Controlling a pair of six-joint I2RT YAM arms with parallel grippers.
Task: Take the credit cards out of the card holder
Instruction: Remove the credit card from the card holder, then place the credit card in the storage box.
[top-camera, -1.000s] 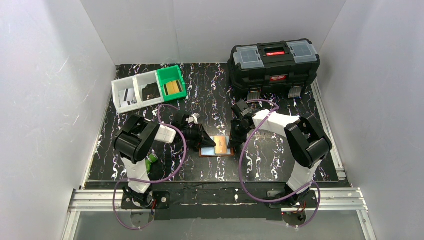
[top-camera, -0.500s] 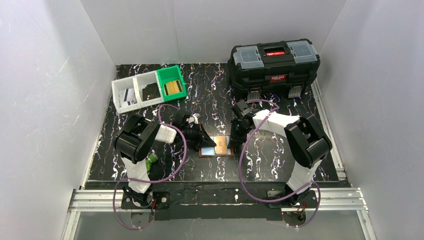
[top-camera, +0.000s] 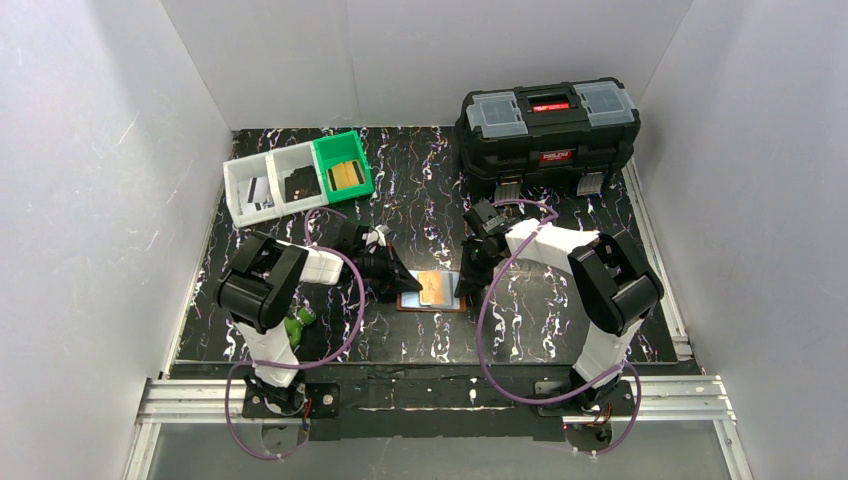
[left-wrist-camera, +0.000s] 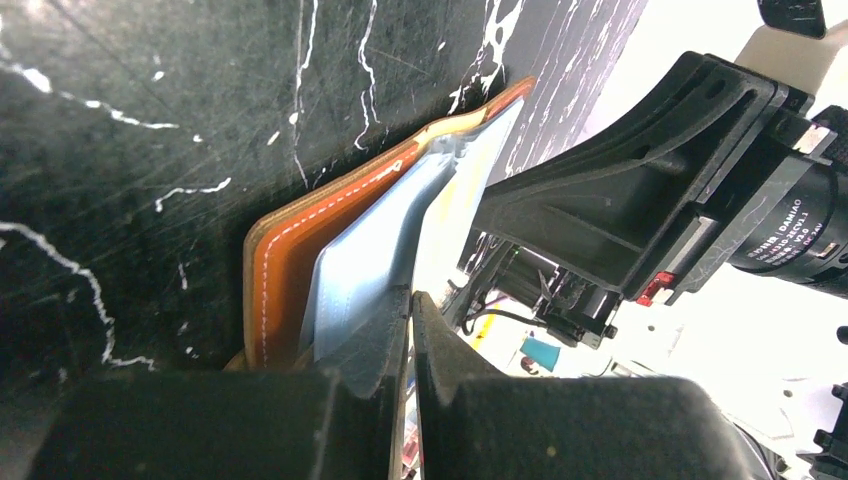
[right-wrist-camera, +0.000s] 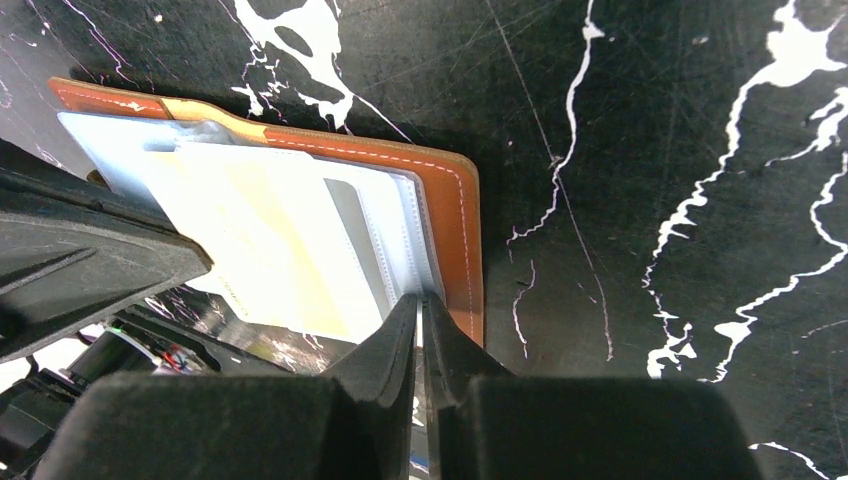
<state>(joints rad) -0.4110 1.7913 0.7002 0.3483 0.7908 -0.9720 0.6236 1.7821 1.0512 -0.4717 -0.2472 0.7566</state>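
though open face-up, card holder (top-camera: 445, 303) with long axis left to right

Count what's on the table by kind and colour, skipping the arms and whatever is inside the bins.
white bins: 2
green bin: 1
black toolbox: 1
brown card holder: 1
green object: 1
Total: 6
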